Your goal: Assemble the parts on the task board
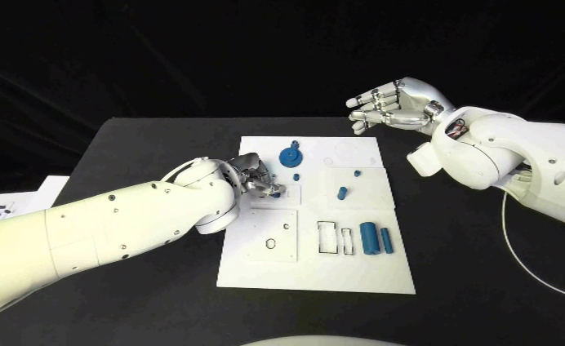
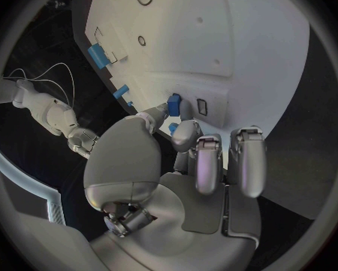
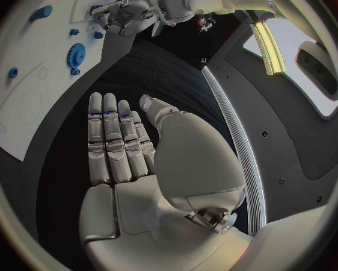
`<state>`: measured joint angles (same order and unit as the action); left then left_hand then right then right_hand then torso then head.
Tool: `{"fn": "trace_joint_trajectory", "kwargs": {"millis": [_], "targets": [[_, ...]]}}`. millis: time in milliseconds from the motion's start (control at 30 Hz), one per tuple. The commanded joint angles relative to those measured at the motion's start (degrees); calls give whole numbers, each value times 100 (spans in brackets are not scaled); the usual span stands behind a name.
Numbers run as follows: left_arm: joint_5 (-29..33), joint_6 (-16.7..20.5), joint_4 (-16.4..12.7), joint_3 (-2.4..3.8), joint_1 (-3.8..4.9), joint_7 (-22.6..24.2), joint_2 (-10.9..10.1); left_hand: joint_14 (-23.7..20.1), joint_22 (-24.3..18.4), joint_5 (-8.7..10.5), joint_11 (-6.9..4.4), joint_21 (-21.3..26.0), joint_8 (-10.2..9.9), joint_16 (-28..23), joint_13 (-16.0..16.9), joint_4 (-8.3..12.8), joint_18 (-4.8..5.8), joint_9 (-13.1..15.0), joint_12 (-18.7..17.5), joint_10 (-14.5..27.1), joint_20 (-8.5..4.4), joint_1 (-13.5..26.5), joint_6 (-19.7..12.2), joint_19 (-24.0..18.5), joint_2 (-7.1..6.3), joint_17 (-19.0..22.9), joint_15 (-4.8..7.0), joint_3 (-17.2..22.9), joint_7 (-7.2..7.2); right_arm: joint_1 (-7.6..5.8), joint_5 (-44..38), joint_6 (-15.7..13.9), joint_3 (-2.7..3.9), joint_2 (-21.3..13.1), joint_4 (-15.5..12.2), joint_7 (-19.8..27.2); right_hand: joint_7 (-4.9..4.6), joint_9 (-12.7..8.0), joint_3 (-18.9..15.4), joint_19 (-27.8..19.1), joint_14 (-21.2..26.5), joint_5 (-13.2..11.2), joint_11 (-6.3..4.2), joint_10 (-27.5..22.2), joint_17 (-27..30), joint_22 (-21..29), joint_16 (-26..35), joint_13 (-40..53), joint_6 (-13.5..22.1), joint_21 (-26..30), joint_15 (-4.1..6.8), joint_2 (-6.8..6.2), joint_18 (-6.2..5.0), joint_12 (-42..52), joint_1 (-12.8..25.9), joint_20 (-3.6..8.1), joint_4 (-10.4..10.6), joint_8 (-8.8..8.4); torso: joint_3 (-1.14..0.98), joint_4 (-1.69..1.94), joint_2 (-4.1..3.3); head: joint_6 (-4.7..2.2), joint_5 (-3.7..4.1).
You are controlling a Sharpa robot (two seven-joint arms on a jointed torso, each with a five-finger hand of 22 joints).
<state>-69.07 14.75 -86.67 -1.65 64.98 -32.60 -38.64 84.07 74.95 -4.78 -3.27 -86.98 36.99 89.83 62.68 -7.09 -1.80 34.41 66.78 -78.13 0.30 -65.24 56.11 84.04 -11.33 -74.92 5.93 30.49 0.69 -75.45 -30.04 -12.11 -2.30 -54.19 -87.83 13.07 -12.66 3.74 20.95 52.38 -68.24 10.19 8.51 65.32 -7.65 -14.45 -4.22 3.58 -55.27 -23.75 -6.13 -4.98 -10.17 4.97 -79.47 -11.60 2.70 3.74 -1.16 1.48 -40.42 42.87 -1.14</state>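
The white task board (image 1: 265, 268) lies mid-table. My left hand (image 1: 251, 175) is over the board's left middle and pinches a small blue part (image 2: 174, 104) between thumb and a finger, close to the surface. A blue gear (image 1: 290, 156) stands near the far edge, with small blue pegs (image 1: 343, 193) towards the middle. A blue cylinder (image 1: 368, 237) and a thin blue bar (image 1: 385, 239) lie at the near right. My right hand (image 1: 394, 108) hovers open beyond the board's far right corner, its fingers (image 3: 112, 138) straight with nothing in them.
Rectangular cutouts (image 1: 335, 237) and a small round hole (image 1: 271, 243) mark the board's near half. A white sheet (image 1: 35, 195) lies at the table's left edge. A white cable (image 1: 518, 240) runs along the right side.
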Motion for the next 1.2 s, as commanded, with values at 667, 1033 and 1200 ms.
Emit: {"fn": "trace_joint_trajectory", "kwargs": {"millis": [667,1033,1200], "targets": [[108,59,25,-6,-13,-72,46,593,1209,-38,-11,-63,20,17,81,-405,99,19,85,-59,-36,304,136,455,32,-1508,54,-460,-31,12,-5,85,-1,19,15,62,-9,-2,-7,34,47,39,30,-38,14,16,41,-6,23,31,10,10,-9,-19,53,-14,-29,-9,-3,-5,-2,-9,14],[163,50,79,-4,-12,-131,68,593,1256,-44,-27,-98,59,17,126,-607,111,51,128,-99,-46,385,188,478,42,-1508,66,-656,-50,13,-5,84,-2,18,12,58,-13,-3,-13,34,54,37,35,-46,20,24,45,-6,30,44,6,5,-8,-21,67,-19,-30,-11,-3,-5,-2,-22,34],[199,27,103,-2,-11,-156,76,593,1298,-48,-40,-130,105,17,160,-773,122,86,161,-132,-56,438,224,498,51,-1508,76,-886,-65,13,-5,88,-2,16,8,54,-15,-3,-15,34,58,36,37,-51,24,29,47,-6,33,51,3,3,-8,-22,74,-21,-30,-11,-5,-6,-2,-27,38]]}}
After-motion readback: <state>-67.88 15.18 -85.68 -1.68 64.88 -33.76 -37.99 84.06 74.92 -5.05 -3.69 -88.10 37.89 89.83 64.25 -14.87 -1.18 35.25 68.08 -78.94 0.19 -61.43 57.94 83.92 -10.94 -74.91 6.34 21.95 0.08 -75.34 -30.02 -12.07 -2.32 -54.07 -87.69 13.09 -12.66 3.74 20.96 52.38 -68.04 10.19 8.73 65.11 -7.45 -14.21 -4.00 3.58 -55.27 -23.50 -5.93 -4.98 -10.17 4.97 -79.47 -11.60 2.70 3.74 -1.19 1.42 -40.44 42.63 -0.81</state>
